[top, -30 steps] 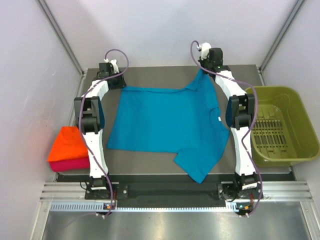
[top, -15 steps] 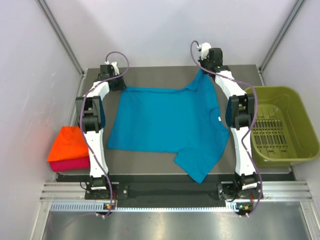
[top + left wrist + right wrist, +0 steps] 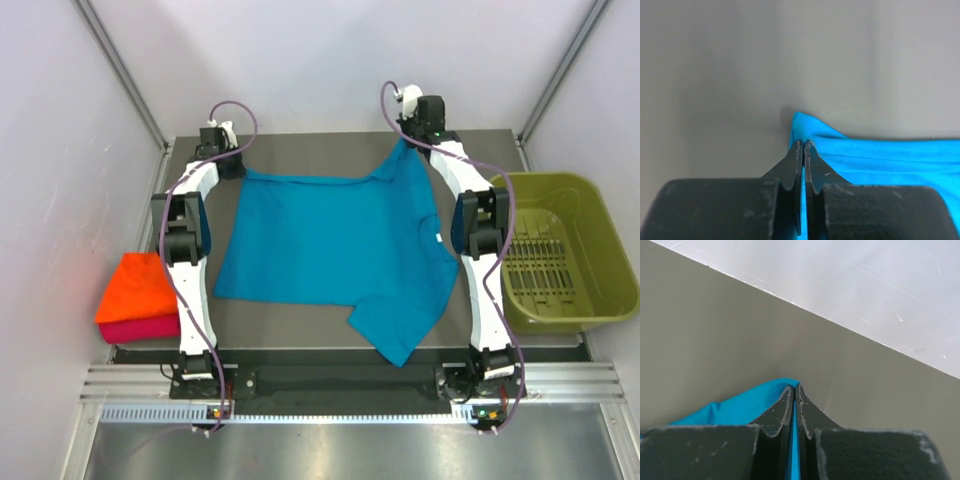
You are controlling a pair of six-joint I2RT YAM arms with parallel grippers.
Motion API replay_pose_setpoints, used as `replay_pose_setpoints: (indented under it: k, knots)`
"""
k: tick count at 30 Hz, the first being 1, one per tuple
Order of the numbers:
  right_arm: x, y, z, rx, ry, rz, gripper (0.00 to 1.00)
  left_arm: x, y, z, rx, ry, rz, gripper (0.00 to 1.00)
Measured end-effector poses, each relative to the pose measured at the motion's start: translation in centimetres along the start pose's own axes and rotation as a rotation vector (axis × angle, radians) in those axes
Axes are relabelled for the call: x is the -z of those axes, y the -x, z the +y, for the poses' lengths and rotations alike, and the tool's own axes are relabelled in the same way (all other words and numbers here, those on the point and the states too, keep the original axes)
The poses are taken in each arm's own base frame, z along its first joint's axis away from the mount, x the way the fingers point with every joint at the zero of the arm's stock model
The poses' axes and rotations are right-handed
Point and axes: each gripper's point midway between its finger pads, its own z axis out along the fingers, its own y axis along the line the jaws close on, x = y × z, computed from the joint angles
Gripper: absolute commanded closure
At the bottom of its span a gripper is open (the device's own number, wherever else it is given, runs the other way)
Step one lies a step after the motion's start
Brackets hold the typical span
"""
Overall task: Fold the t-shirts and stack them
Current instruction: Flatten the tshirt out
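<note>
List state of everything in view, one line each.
teal t-shirt: spread unfolded, far corners pinched
orange t-shirt: folded, stacked on the magenta one
magenta t-shirt: folded, bottom of stack
basket: upright, no shirt in it
left gripper: shut on teal t-shirt
right gripper: shut on teal t-shirt

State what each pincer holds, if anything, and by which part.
Both grip the teal-blue t-shirt: left pincer its far hem corner, right pincer its far sleeve.
</note>
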Motion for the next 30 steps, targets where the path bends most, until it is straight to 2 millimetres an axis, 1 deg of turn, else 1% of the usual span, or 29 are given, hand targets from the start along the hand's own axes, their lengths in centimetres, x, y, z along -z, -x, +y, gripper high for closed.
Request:
replay_pose_setpoints:
  k: [4,6,7,11,12,14,16,18,20,24,25,28,30]
  knots:
    - [0.2,0.3,-0.7,0.001,-0.027,-0.003,1.0,0.1,0.4,0.8,-0.034,0.04,-0.012,1.0]
    - [0.3,0.4,-1.2,0.001,-0.05,-0.004,1.0,0.4,1.4,0.7,-0.067,0.04,-0.025,1.0]
    - [0.3,0.4,-1.6,0.0,-0.061,-0.007,1.0,0.6,2.1,0.6,-0.088,0.039,-0.037,1.0]
    - [0.4,1.0,-2.4,0.003,-0.092,-0.02,1.0,1.6,6.0,-0.4,-0.185,0.026,-0.118,1.0]
    - [0.4,1.6,-2.8,0.006,-0.106,-0.04,1.0,2.0,7.3,-1.0,-0.219,0.022,-0.143,1.0]
    - [0.3,2.5,-3.3,0.008,-0.127,-0.068,1.0,2.6,8.8,-1.6,-0.263,0.024,-0.165,1.0]
    - [0.2,3.4,-4.0,0.01,-0.151,-0.099,1.0,2.8,10.8,-2.1,-0.302,0.03,-0.201,1.0]
    - [0.1,4.0,-4.6,0.011,-0.174,-0.124,1.0,2.8,12.0,-2.5,-0.332,0.035,-0.229,1.0]
    - [0.0,4.6,-5.2,0.011,-0.192,-0.146,1.0,2.6,12.0,-2.5,-0.347,0.042,-0.227,1.0]
    - [-0.2,4.5,-5.8,0.013,-0.202,-0.155,1.0,1.3,10.2,-1.5,-0.348,0.057,-0.173,1.0]
    - [-0.3,4.4,-5.8,0.013,-0.201,-0.154,1.0,1.0,9.4,-1.2,-0.346,0.062,-0.148,1.0]
    - [-0.3,4.4,-5.6,0.016,-0.193,-0.153,1.0,0.7,8.0,-0.7,-0.341,0.072,-0.098,1.0]
    - [-0.3,4.5,-5.4,0.021,-0.182,-0.157,1.0,0.9,7.6,-0.4,-0.336,0.079,-0.08,1.0]
